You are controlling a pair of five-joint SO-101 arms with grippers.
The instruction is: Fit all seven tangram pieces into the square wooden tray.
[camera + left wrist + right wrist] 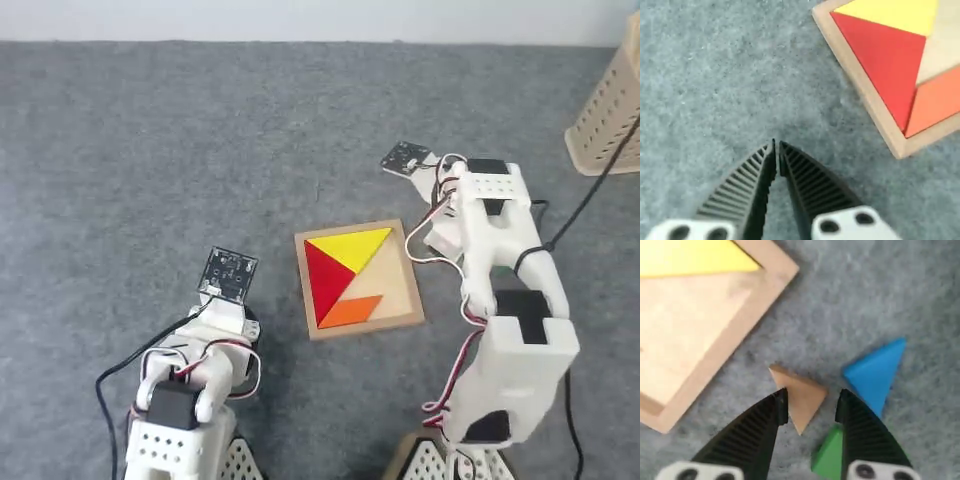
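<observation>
Grey carpet (pixel 865 290) was seen under a tan triangle (pixel 801 399), judged light, stiff and best pinched across its edges, lying between the parted jaws of the right gripper (pixel 812 402); the left gripper (pixel 776 147) was closed.

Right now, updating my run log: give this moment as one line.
tray: yellow, red, orange in | left claw: shut, beside tray | right claw: open, straddling tan triangle | blue, green: loose nearby
</observation>
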